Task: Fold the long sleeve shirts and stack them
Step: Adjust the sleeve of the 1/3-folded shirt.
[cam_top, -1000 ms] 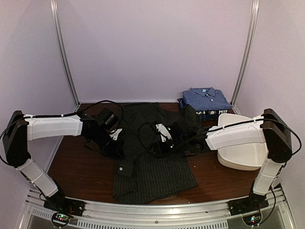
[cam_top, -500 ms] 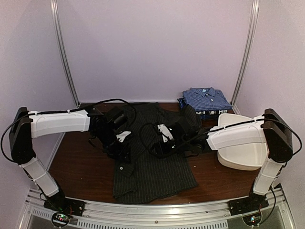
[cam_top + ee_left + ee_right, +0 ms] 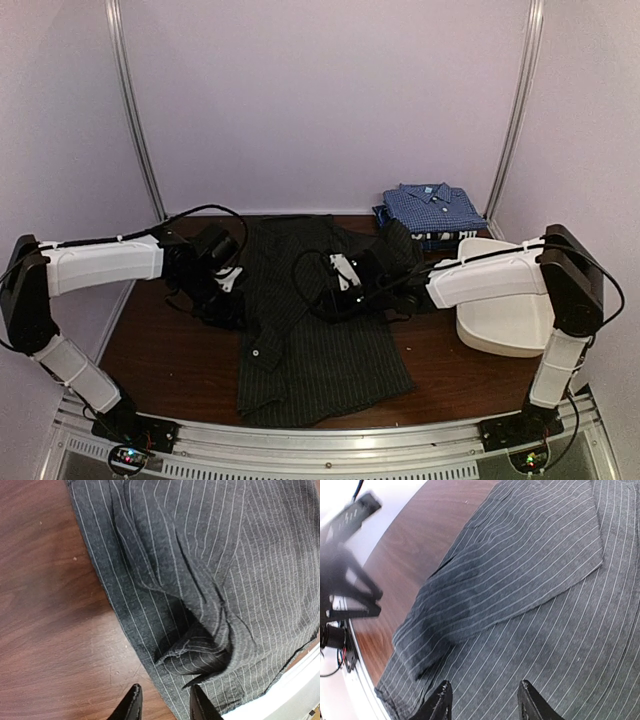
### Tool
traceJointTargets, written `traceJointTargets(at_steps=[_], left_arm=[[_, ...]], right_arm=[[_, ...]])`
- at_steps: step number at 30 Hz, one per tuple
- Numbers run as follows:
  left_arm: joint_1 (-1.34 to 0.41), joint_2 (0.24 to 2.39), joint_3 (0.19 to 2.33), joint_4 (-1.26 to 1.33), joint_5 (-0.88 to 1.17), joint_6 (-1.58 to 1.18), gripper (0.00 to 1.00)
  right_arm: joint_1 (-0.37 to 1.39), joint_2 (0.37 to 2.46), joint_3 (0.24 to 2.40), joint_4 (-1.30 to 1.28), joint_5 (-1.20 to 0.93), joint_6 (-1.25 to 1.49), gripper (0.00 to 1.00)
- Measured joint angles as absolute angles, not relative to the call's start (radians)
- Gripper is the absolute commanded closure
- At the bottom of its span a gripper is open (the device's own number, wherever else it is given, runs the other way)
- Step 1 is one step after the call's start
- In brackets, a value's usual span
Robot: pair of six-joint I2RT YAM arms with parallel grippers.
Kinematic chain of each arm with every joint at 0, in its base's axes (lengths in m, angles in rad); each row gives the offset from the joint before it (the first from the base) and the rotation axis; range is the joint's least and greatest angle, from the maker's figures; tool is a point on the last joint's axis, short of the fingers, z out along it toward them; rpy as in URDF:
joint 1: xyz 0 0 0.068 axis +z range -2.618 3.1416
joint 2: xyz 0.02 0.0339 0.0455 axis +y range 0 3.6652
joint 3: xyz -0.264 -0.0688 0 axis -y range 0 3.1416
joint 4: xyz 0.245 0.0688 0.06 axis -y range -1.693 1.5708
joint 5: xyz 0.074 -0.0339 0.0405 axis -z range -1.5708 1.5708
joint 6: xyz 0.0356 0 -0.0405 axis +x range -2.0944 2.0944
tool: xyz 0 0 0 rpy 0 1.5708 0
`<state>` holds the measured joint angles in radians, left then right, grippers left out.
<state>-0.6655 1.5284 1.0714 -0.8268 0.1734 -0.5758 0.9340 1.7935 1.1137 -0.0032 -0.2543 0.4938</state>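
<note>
Top external view has the charcoal pinstriped shirt (image 3: 330,345) lying on the surface (image 3: 160,350), the 2 claws released and empty, left claw (image 3: 232,305) at its left edge, right claw (image 3: 322,305) over its middle; I'd say each should pinch an edge squarely before folding.

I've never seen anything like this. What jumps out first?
A dark pinstriped shirt lies spread across the middle of the brown table, with the left gripper poised at its edge and the right gripper above its cloth, both open and empty. At the far right corner sits a neatly folded blue checked shirt, with a white tub just in front of it.
</note>
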Motion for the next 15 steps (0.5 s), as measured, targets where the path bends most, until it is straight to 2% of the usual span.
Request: traceJointTargets(at_steps=[7,15], left_arm=[[-0.66,1.526,0.962,-0.739,0.224,-0.577,0.68],[-0.66,1.531,0.93,-0.672,0.266,-0.577,0.69]], right_arm=[[0.854,1.935,1.216,0.075,-0.3,0.563,0.51],[0.805,2.061,1.258,0.171,-0.389,0.685,0.52]])
